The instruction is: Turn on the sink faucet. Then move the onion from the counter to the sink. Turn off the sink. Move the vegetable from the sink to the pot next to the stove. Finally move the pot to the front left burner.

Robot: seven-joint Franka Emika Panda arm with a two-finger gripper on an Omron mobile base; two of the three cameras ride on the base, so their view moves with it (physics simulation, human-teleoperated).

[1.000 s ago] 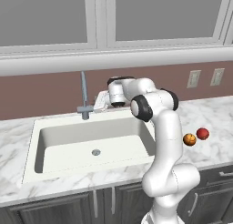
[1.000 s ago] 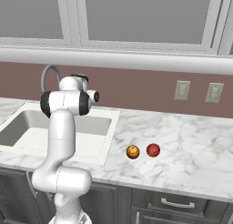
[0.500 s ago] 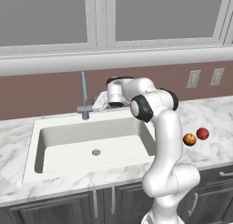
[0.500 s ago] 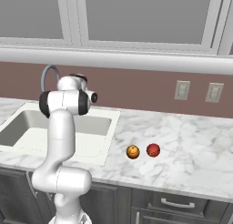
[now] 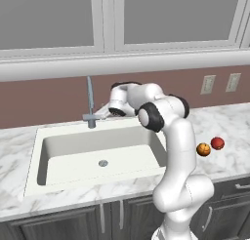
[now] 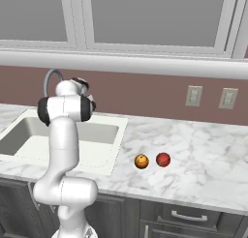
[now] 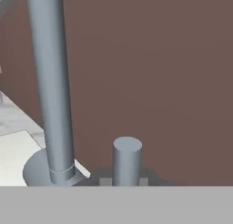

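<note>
Two round things lie on the counter (image 5: 229, 161) well to the right of my arm: the onion (image 5: 218, 143), glossy red, and just beside it on its left an orange ball with dark stripes (image 5: 203, 149). Both sit about midway between the front and back edges of the counter, between the sink (image 5: 73, 144) and the right end of the slab, close together but apart. In the right base view the onion (image 6: 163, 159) shows again, right of the orange ball (image 6: 141, 161), both clear of the basin's right rim.

My pincer (image 5: 108, 114) is at the back edge of the sink, far from the onion, reaching in from the right toward the base of the sink faucet (image 5: 90, 95). It is clenched, its tips close together, and I cannot make out anything held between them. It sits low, just beside the faucet's grey base, at the side where the small lever sticks out.

From the hand view the faucet's thin grey-blue spout (image 7: 51, 82) rises upright at the left, its round base on the counter's back edge, and the short grey lever (image 7: 127, 159) stands just right of it, straight ahead of my hand, against the brown wall (image 7: 159, 82). Whether my tips touch the lever I cannot tell
</note>
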